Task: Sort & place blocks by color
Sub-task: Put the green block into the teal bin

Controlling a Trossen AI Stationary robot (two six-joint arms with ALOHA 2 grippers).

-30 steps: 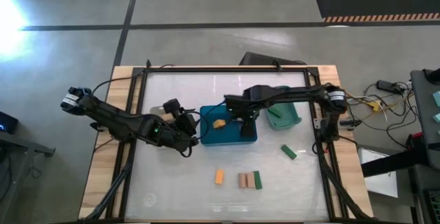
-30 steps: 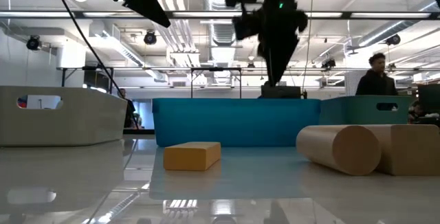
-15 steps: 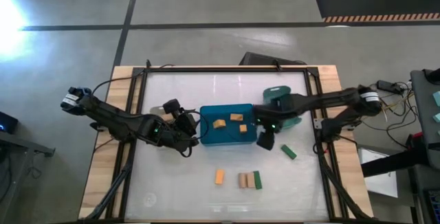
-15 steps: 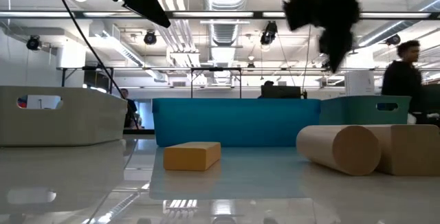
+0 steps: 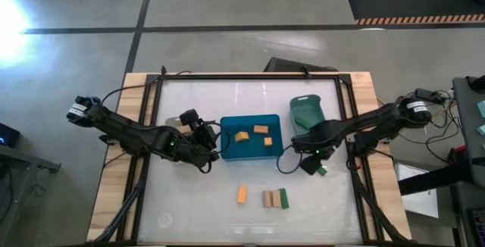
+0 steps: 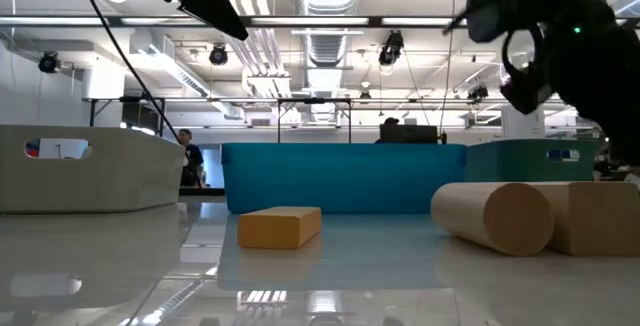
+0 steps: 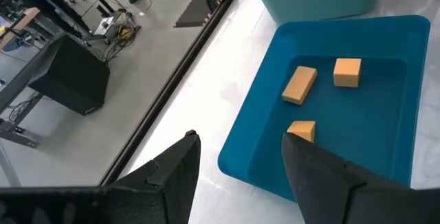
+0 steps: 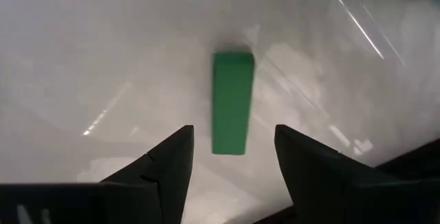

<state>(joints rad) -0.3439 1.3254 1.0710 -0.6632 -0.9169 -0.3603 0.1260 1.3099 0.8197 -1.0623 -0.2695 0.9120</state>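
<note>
My right gripper (image 8: 232, 165) is open and hovers over a lone dark green block (image 8: 232, 104) that lies flat on the table near its right edge (image 5: 321, 170); the fingers stand either side of it without touching. Three orange blocks (image 7: 300, 85) lie in the blue bin (image 5: 231, 150). An orange block (image 5: 242, 195), two tan blocks (image 5: 267, 198) and another green block (image 5: 283, 198) lie in a row on the near part of the table. My left gripper (image 7: 240, 172) is open and waits at the blue bin's left side.
A teal bin (image 5: 307, 114) stands right of the blue bin, just beyond my right gripper. A pale grey bin (image 6: 90, 166) stands at the table's left, under my left arm. Black rails frame the table. Bare tabletop lies around the row of blocks.
My right gripper has swung from above the blue bin toward the table's right and near side and now stands over the lone green block. With it gone, three orange blocks show in the blue bin, where one showed before.
</note>
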